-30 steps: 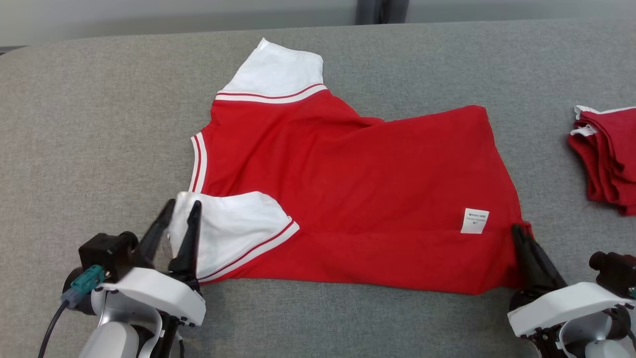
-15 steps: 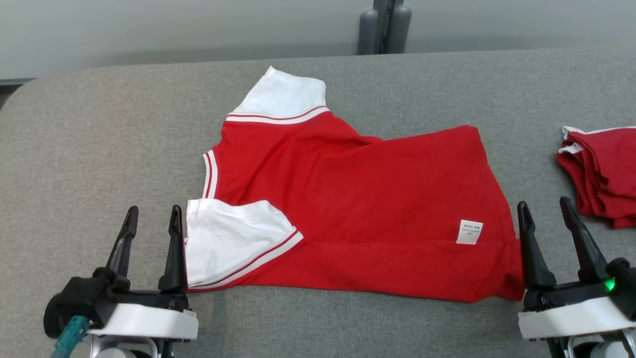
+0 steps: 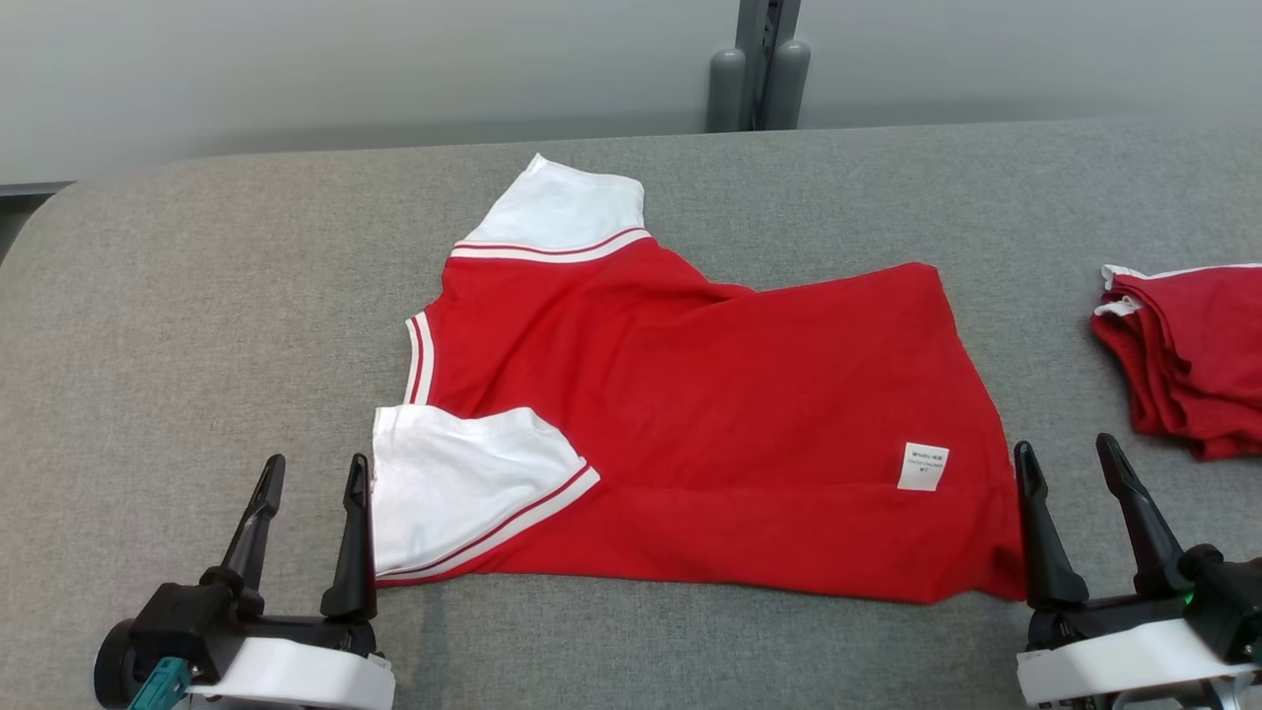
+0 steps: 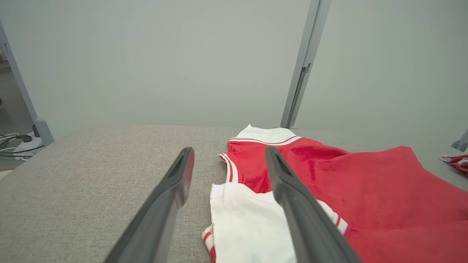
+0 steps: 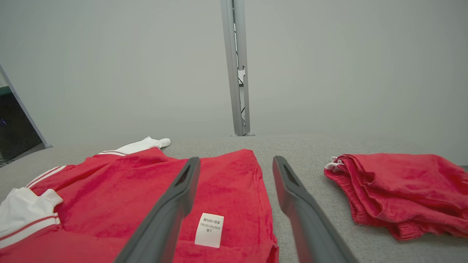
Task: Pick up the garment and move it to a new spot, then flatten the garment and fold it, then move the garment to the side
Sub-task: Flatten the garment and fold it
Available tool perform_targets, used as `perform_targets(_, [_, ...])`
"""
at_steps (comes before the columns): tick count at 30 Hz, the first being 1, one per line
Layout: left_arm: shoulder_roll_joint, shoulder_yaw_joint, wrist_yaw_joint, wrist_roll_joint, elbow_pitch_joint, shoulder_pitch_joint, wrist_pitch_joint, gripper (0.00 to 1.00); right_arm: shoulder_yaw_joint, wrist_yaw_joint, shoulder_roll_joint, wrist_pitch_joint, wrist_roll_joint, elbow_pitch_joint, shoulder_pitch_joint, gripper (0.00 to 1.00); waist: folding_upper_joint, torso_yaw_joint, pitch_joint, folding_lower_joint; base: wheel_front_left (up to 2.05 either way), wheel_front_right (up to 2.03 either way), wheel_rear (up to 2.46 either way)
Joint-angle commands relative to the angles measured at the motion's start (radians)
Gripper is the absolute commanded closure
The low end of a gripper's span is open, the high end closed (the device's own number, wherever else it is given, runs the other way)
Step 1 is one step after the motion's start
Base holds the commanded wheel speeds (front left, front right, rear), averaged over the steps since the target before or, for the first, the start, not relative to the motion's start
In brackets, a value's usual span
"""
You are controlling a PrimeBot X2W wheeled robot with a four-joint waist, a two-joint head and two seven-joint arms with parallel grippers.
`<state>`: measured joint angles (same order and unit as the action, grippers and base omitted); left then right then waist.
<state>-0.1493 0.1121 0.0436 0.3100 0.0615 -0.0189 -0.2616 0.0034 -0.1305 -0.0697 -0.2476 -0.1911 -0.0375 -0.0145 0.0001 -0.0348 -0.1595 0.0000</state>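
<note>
the left gripper [image 3: 317,461] stands spread and empty, its right finger just beside the white sleeve [image 3: 463,483] of the garment [image 3: 710,394]. the right gripper [image 3: 1065,446] is spread too, holding nothing, its left finger by the hem corner. the red garment lies on the grey table [image 3: 197,316] between both grippers; a folded red pile [image 3: 1188,355] sits ahead-right of the right gripper.

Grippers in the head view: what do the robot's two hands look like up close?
Both the left gripper and right gripper have two long, dark, tapering fingers on a black block, above a white shell. The left carries a teal connector; the right shows a small green light.
</note>
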Motion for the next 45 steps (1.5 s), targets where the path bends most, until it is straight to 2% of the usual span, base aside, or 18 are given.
perform_targets(1, [-0.003,-0.006,-0.007,-0.004,0.003,0.001,-0.004,0.0,-0.005,0.0,-0.001,-0.009,0.002,-0.002,0.004,0.0,-0.0001,-0.002,-0.001,0.0,0.0,0.0,0.0])
perform_targets(9, [-0.012,0.004,-0.024,-0.021,0.044,0.04,0.0,0.0,-0.003,0.0,0.005,-0.012,-0.001,-0.024,0.021,0.0,-0.0001,-0.01,-0.013,0.0,0.0,0.0,0.0])
perform_targets(15, [-0.013,0.034,-0.058,0.008,0.164,0.064,0.071,0.0,-0.003,0.0,0.01,-0.014,-0.013,-0.039,0.026,0.0,-0.0001,-0.02,-0.036,0.0,0.0,0.0,0.0])
perform_targets(21, [-0.008,0.034,-0.071,0.048,0.302,0.094,0.142,0.0,-0.003,0.0,0.014,-0.017,-0.022,-0.06,0.027,0.0,-0.0001,-0.033,-0.062,0.0,0.0,0.0,0.0])
perform_targets(28, [0.009,0.045,-0.098,0.093,0.372,0.133,0.208,0.0,-0.008,0.0,0.016,-0.008,-0.032,-0.093,0.016,0.0,-0.0001,-0.031,-0.081,0.0,0.0,0.0,0.0])
perform_targets(29, [0.009,0.048,-0.101,0.097,0.378,0.137,0.211,0.52,-0.009,0.0,0.016,0.0,-0.032,-0.102,0.013,0.0,-0.0001,-0.032,-0.082,0.0,0.0,0.0,0.0])
perform_targets(30, [0.009,0.05,-0.102,0.096,0.381,0.145,0.206,1.0,-0.008,0.0,0.016,0.009,-0.033,-0.118,0.011,0.0,-0.0001,-0.033,-0.081,0.0,0.0,0.0,0.0])
perform_targets(37, [0.011,0.046,-0.086,0.098,0.368,0.137,0.175,1.0,0.014,0.0,0.017,0.032,-0.042,-0.189,0.0,0.0,-0.0001,-0.033,-0.075,0.0,0.0,0.0,0.0])
perform_targets(45, [0.02,0.058,-0.078,0.102,0.343,0.126,0.162,1.0,0.025,0.0,0.016,0.027,-0.072,-0.329,0.028,0.0,-0.0001,-0.015,-0.08,0.0,0.0,0.0,0.0])
